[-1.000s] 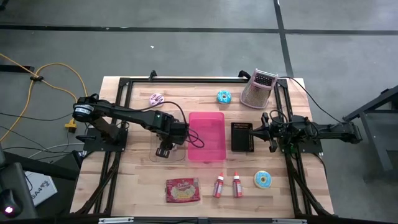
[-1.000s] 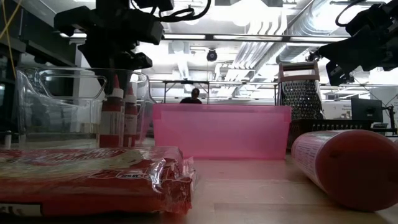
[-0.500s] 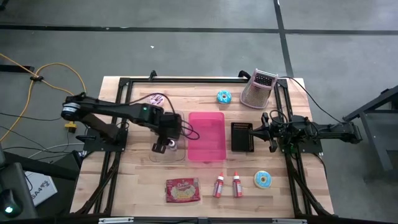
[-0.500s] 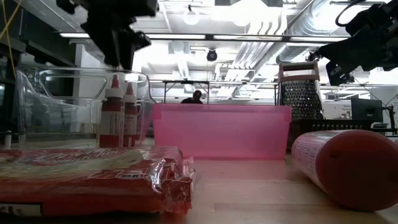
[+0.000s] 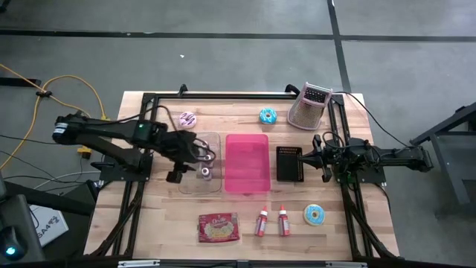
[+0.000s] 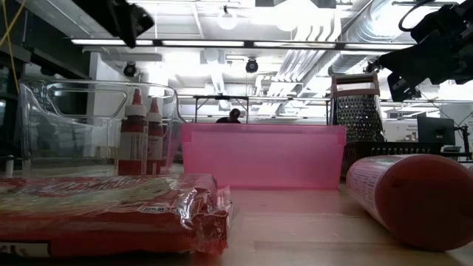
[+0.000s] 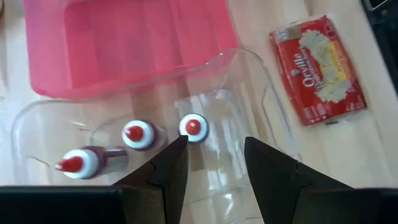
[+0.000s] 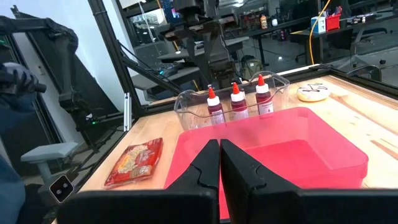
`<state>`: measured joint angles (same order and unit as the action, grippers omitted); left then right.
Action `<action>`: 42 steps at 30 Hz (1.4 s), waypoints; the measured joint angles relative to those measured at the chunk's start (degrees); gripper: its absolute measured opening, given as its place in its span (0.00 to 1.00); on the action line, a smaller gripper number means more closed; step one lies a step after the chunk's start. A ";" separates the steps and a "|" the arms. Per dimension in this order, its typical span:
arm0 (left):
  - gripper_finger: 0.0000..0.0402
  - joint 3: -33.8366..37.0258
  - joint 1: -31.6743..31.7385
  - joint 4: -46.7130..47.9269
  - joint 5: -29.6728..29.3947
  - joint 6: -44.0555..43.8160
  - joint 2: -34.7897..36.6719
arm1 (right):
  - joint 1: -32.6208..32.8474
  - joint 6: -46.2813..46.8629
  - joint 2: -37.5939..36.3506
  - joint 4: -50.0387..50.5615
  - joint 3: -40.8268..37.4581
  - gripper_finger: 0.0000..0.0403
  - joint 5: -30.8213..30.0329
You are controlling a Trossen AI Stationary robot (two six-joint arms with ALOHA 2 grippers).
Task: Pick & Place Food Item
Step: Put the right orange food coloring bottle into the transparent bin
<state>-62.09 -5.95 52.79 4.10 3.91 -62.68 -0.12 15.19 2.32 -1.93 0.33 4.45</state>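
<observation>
Your left gripper (image 5: 195, 149) hovers over the clear bin (image 5: 213, 184), jaws parted and empty, three red-capped bottles (image 5: 205, 173) standing inside; right gripper (image 5: 317, 158) clenched beside it.

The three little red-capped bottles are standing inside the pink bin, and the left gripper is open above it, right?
Not quite. The three red-capped bottles stand in the clear bin, beside the pink bin. The left wrist view shows this, with the left gripper open above it.
</observation>
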 joint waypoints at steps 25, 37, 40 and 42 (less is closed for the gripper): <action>0.38 24.87 -1.47 -15.99 0.16 -4.38 29.45 | 0.00 -0.01 -0.01 0.00 0.01 0.00 0.00; 0.38 26.00 -1.47 -16.03 0.15 -5.18 31.75 | 0.00 0.00 -0.01 0.00 0.00 0.00 0.00; 0.38 26.00 -1.47 -16.02 0.15 -5.05 31.63 | 0.00 -0.01 -0.01 0.00 0.01 0.00 0.00; 0.38 26.00 -1.47 -16.00 0.15 -5.30 31.61 | 0.00 0.00 0.01 0.00 -0.01 0.00 0.00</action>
<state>-36.10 -7.42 36.79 4.25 -1.38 -31.07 -0.12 15.19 2.33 -1.93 0.33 4.45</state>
